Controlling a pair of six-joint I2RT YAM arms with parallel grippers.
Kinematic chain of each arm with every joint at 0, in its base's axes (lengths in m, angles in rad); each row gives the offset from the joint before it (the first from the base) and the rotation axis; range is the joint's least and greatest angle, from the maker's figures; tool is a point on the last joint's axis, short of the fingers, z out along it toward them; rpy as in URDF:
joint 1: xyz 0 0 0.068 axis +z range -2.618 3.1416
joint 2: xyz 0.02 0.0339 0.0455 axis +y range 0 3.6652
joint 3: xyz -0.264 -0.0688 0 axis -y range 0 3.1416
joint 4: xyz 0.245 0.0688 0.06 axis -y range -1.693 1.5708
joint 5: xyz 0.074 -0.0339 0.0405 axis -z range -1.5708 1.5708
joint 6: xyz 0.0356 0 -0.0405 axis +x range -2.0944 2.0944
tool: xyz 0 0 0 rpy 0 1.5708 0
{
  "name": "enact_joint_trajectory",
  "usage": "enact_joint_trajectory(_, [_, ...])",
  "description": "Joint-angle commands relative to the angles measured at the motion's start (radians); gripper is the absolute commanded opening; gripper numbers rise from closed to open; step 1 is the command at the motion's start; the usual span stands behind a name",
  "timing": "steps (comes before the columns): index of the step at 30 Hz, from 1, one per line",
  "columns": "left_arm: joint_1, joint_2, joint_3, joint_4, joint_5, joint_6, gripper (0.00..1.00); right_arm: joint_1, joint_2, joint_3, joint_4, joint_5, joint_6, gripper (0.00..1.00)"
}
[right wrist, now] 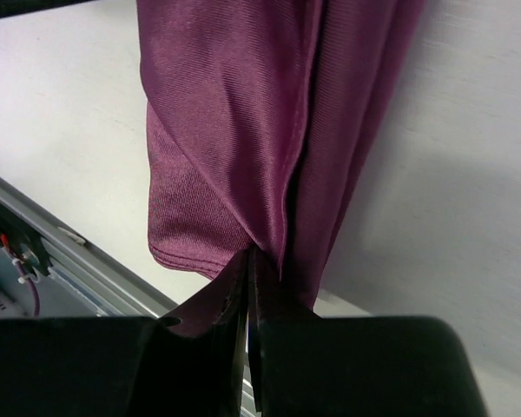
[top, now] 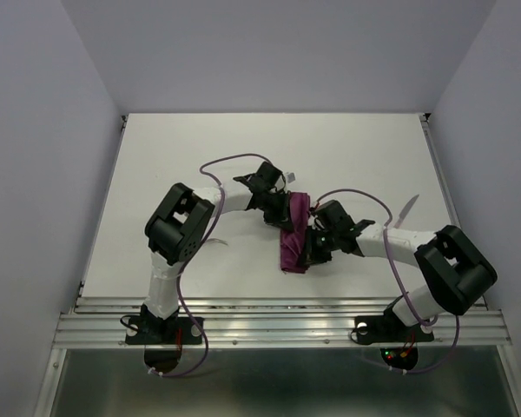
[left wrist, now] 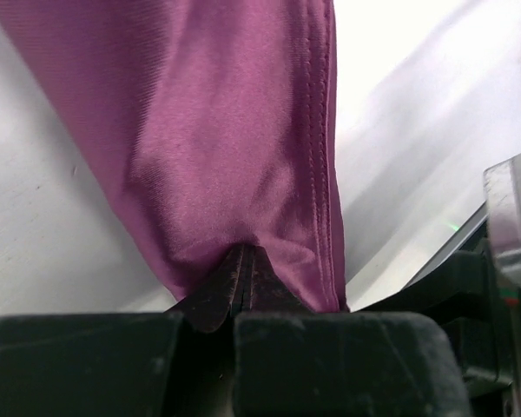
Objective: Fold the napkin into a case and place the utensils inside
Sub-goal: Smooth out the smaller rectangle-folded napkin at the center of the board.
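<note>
**A:** What are the claws on?

**B:** The left gripper [left wrist: 243, 265] is pinched tight on the left side of the napkin [top: 293, 233], about midway along. The right gripper [right wrist: 249, 265] is pinched tight on its near end. The napkin is a folded strip, mid-table.

**A:** And overhead?

**B:** The arms hide both pinches there. Only that view shows utensils, which lie one to the left and one to the right on the table [top: 200, 148], apart from the cloth.
</note>
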Motion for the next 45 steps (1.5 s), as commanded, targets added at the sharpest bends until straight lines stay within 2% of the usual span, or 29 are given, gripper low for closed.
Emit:
enact_joint_trajectory(1, [0.012,0.027,0.057,-0.004,-0.003,0.028,0.00,0.036,0.043,0.007,0.048,-0.003,0.013,0.07])
enact_joint_trajectory(9, [0.027,0.101,0.220,-0.071,0.000,0.065,0.00,0.056,0.161,0.134,0.126,0.003,0.040,0.03])
enact_joint_trajectory(12, [0.042,0.063,0.271,-0.128,-0.028,0.094,0.00,0.056,0.126,0.188,0.100,0.079,0.027,0.04])
enact_joint_trajectory(15, [0.061,0.021,0.287,-0.161,-0.040,0.111,0.00,0.056,0.029,0.226,0.044,0.193,-0.004,0.13])
enact_joint_trajectory(16, [0.064,-0.003,0.294,-0.174,-0.041,0.123,0.00,0.056,-0.023,0.237,0.018,0.222,-0.018,0.21])
enact_joint_trajectory(17, [0.065,-0.015,0.294,-0.179,-0.041,0.130,0.00,0.047,-0.046,0.237,0.017,0.245,-0.025,0.21])
enact_joint_trajectory(19, [0.067,-0.041,0.304,-0.193,-0.043,0.137,0.00,0.030,-0.089,0.248,-0.022,0.309,-0.039,0.33])
enact_joint_trajectory(21, [0.067,-0.060,0.304,-0.194,-0.037,0.139,0.00,-0.005,-0.138,0.249,-0.046,0.345,-0.050,0.36])
enact_joint_trajectory(23, [0.067,-0.071,0.292,-0.184,-0.026,0.130,0.00,-0.059,-0.152,0.251,-0.061,0.382,-0.064,0.37])
enact_joint_trajectory(29, [0.065,-0.112,0.220,-0.151,-0.020,0.105,0.00,-0.228,-0.066,0.292,-0.058,0.299,-0.071,0.31])
enact_joint_trajectory(37, [0.001,-0.203,-0.010,-0.043,0.015,0.036,0.00,-0.290,0.149,0.447,-0.032,0.273,-0.121,0.27])
enact_joint_trajectory(45, [-0.034,-0.181,-0.177,0.040,0.035,0.002,0.00,-0.323,0.294,0.512,-0.012,0.259,-0.150,0.19])
